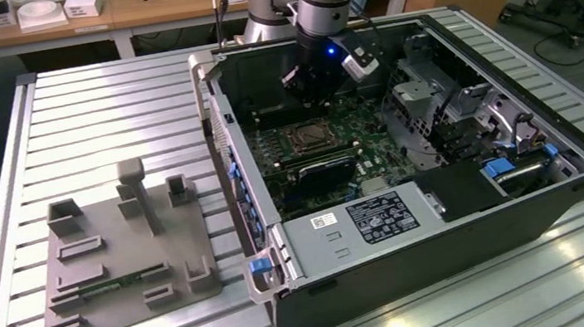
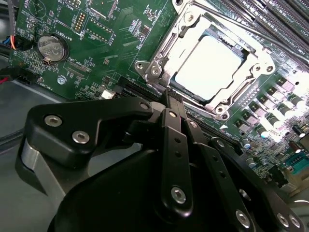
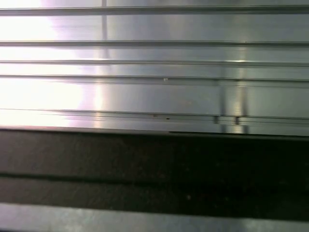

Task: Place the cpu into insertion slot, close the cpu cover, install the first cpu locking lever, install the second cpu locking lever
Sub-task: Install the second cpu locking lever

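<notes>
Gripper [image 2: 170,94] jaws closed together, empty, tips just beside insertion slot [image 2: 212,72] edge. Cpu [image 2: 207,67] seated flat in slot, square, top facing up. Cpu cover [image 2: 166,46] down around it. Open computer case [image 1: 285,290] on table.

cpu [image 2: 207,67]: smooth silvery metal top, glaring bright
cpu cover [image 2: 161,58]: bare shiny metal frame
gripper [image 2: 173,99]: matt black links, silver screws
circuit board [image 2: 96,43]: glossy green
table [image 1: 96,112]: ribbed brushed metal
</notes>
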Robot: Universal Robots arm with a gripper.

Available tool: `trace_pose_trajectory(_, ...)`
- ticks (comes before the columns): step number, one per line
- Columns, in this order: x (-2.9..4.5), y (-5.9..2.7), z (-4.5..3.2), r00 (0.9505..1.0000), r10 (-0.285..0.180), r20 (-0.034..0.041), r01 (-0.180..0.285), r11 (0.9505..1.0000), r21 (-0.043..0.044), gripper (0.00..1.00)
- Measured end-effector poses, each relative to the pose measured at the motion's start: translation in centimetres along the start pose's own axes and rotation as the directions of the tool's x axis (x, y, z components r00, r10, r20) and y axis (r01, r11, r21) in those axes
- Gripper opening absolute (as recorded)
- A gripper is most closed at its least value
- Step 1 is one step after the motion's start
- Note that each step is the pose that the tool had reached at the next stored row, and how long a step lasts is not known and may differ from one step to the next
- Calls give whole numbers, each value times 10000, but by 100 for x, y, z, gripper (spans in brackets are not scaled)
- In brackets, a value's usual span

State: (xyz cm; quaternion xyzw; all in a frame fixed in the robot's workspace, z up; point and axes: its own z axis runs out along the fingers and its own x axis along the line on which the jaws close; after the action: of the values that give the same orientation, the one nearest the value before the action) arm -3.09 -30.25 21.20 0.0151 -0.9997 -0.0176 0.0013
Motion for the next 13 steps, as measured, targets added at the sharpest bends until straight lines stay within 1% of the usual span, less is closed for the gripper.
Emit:
trace_pose_trajectory(7, -1, -3, -2, 10000, -1, -2, 1, 10000, 5, 10)
trace_pose_trajectory(11, 0, -38, -3, 10000, -1, -1, 1, 10000, 13, 10)
trace_pose_trajectory(13, 1, -70, -3, 10000, 0, -1, 0, 10000, 19, 10)
